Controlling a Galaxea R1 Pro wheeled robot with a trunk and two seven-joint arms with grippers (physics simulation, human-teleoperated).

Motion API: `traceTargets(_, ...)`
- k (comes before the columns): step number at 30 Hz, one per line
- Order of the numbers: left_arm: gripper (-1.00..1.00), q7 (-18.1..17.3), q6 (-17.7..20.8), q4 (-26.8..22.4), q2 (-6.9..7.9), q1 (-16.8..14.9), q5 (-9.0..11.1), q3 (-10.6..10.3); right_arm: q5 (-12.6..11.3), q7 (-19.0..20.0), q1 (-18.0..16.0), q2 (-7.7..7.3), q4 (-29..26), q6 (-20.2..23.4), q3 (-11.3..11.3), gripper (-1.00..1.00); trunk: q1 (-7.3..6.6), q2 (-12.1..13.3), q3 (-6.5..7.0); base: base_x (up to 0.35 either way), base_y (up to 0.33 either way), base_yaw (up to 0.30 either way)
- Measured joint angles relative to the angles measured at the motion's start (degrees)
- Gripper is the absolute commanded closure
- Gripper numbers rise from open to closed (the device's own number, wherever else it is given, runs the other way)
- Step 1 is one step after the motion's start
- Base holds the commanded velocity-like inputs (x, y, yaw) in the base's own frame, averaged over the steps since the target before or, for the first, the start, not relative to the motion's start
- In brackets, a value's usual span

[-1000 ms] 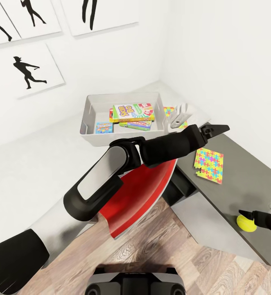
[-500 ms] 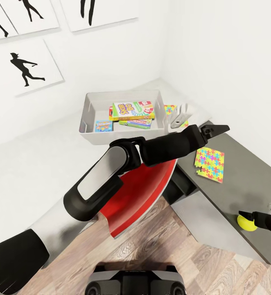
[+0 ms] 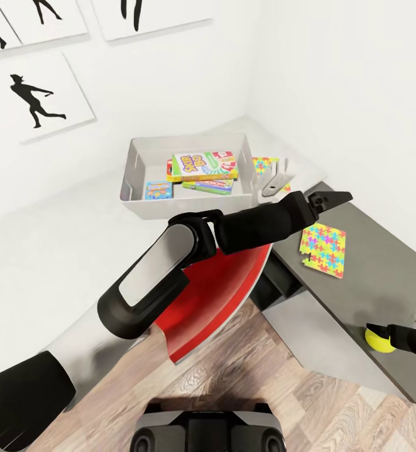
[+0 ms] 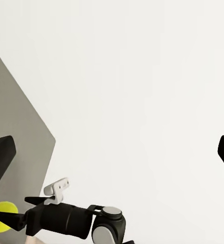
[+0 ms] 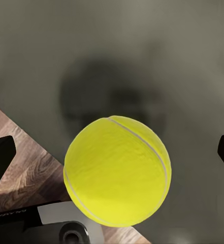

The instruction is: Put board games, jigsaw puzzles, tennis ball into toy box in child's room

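Toy box [image 3: 136, 169]: on the pale table [image 3: 51, 251] by the wall, holding three board games [image 3: 203, 166], a small one flat on the bin floor beside two stacked boxes. Jigsaw puzzle [image 3: 323, 249]: flat on the lower dark grey side table [image 3: 384, 263], well apart from the bin. Second jigsaw puzzle [image 3: 266, 166]: just beyond the bin's right end, partly hidden by a white object; the left gripper [image 3: 276, 179] reaches out past it with fingers apart, holding nothing. The left forearm [image 3: 258, 223] crosses in front of the bin's near wall. Tennis ball [image 3: 379, 337]: near the side table's front edge, between the fingers of the right gripper [image 3: 384, 334]; whether they touch it, cannot tell. Wall pictures [image 3: 38, 94]: black silhouettes above the table.
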Motion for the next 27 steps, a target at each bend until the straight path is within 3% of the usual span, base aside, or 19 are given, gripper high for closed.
traceTargets(27, -1.0, 0.0, 0.02, -0.01, 0.0, 0.01, 0.0, -0.02, 0.0, 0.0, 0.0, -0.11, 0.0, 0.02, 0.0, -1.0, 0.0, 0.0, -0.19, 0.0, 0.0, 0.0)
